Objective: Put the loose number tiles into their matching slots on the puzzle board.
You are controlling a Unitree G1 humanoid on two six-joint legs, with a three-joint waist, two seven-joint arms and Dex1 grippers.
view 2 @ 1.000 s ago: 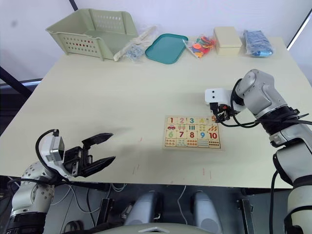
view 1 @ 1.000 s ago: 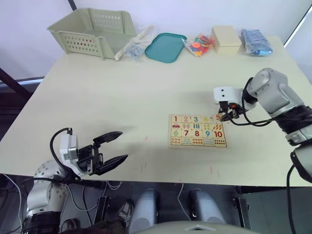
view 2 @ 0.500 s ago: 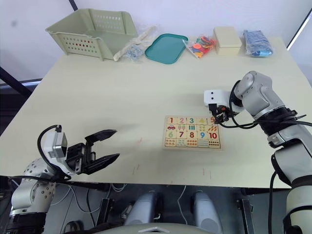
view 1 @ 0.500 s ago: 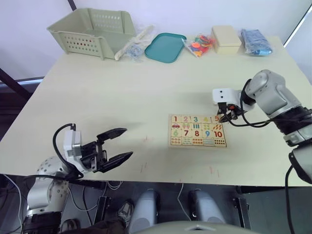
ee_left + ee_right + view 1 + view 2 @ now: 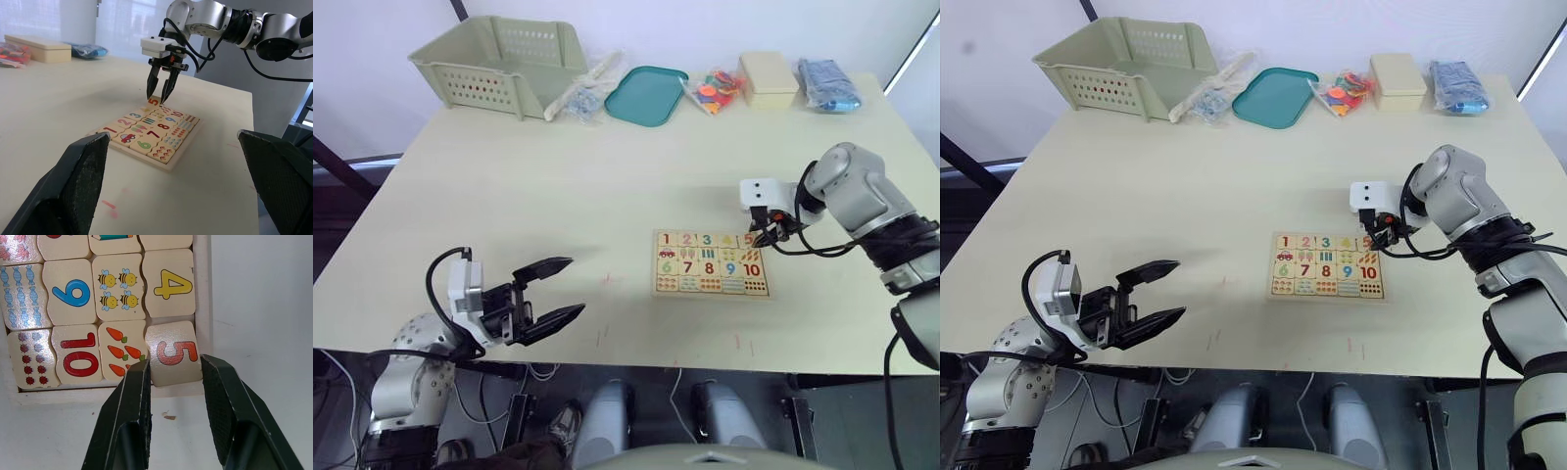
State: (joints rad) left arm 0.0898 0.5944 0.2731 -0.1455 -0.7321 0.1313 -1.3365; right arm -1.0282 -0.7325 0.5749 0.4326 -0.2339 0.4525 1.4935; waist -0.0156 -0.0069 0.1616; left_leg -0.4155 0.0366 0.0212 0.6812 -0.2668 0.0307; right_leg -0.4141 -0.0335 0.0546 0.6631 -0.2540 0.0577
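Right gripper point(image 5: 173, 374) closed on tilted 5 tile point(image 5: 174, 354) at wooden puzzle board point(image 5: 711, 262) corner; left gripper point(image 5: 552, 290) agape; slatted basket point(image 5: 499, 61), teal tray point(image 5: 646, 95) far off.

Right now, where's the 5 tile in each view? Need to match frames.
Left eye view: 5 tile at the puzzle board's far right corner, under the right hand.
Right eye view: same corner, partly hidden by that hand.
Left wrist view: far corner, hand above it.
Right wrist view: between the closed fingers, sitting skewed.
Shared landmark: the red 10 nearby.
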